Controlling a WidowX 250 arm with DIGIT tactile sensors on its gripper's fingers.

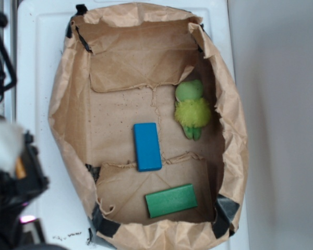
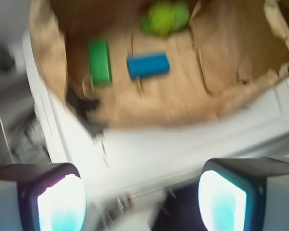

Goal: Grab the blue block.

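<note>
The blue block lies flat on the brown paper floor of a paper-lined bin, near its middle. In the blurred wrist view the blue block shows far ahead, inside the paper. My gripper is open, its two fingers wide apart with nothing between them. It hovers over the white surface outside the bin, well short of the block. In the exterior view only a dark, blurred part of the arm shows at the left edge, outside the bin.
A dark green block lies near the bin's front end and also appears as the green block left of the blue one. A yellow-green plush toy sits by the right wall. The bin's crumpled paper walls stand up all around.
</note>
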